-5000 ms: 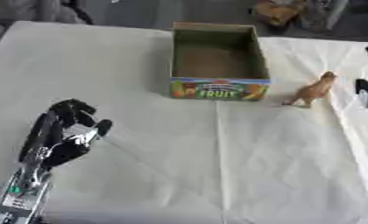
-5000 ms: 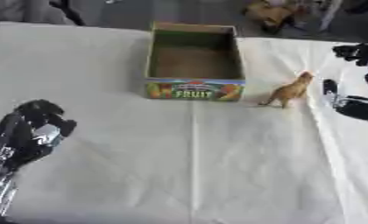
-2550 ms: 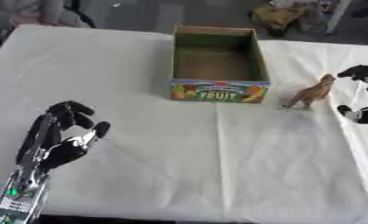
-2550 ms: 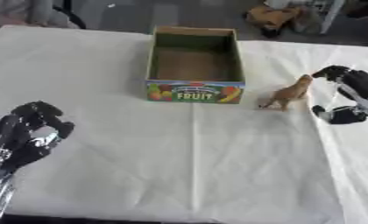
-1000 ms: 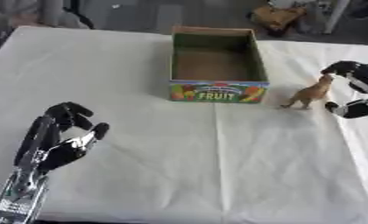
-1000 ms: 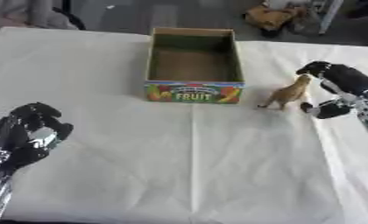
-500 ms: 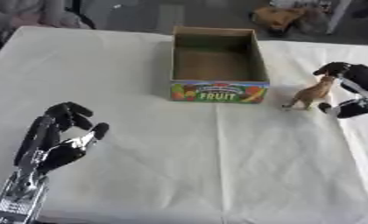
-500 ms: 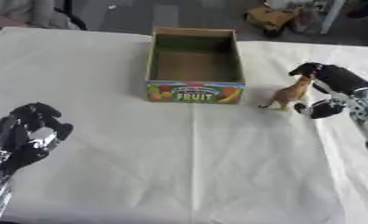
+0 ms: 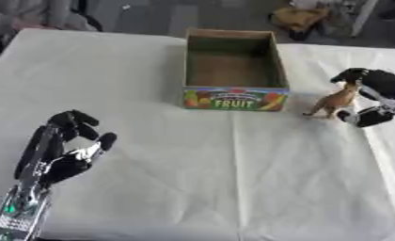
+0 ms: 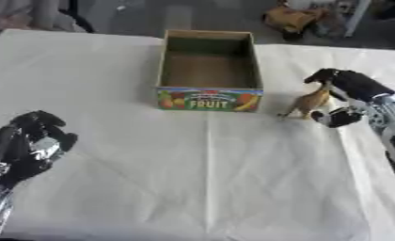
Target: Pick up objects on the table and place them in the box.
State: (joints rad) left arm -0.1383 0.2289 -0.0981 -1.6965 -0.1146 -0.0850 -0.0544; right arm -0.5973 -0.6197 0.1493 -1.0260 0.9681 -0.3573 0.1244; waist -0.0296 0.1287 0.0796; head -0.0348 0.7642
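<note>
- My left hand (image 9: 61, 150) sits idle near the lower left of the table (image 9: 193, 188), fingers relaxed and slightly bent, holding nothing. I judge it has no part in this step, so I would leave it parked there, well apart from everything.
- The box (image 9: 232, 66) stands upright at the far middle of the table, open side up. It looks empty inside, with the fruit print facing me. That is my target, and its near wall is the edge I must clear when I carry anything over.
- The toy animal (image 10: 308, 103), a small tan figure, stands on the cloth just beside the box's right front corner. It is the only loose thing I can see on the table.
- My right hand (image 10: 353, 94) is cupped round the toy from the right, fingers arched over its head end and the thumb low behind it. The fingers look to be touching or nearly touching it, but I cannot tell whether the pinch has closed, so I treat it as not yet held.
- To do this well, I would bring thumb and fingers together across the body, not the thin neck, so it does not tip.
- Then I would lift straight up before swinging left, and release only once it is over the box's inside.
</note>
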